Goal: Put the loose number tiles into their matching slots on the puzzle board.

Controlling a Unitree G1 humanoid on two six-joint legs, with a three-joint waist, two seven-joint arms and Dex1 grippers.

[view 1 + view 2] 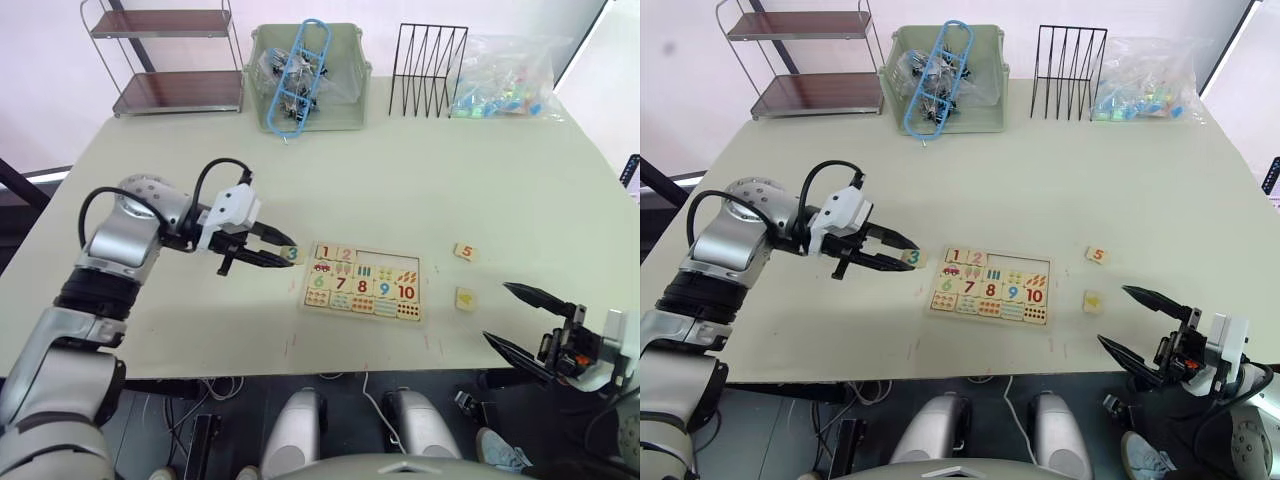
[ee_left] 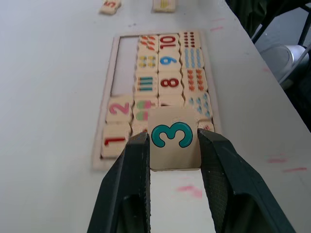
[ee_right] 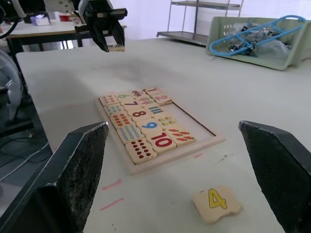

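Tile 3 (image 2: pixel 171 137) clamped in left claw (image 1: pixel 282 256) beside board (image 1: pixel 362 282) edge | right claw (image 1: pixel 528 320) apart

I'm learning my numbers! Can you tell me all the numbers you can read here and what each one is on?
"3": tile held in the left gripper
"4": loose tile on the table
"5": loose tile on the table
"1", "2": tiles in the puzzle board top row
"6", "7", "8", "9", "10": board's number row
No other readable text.
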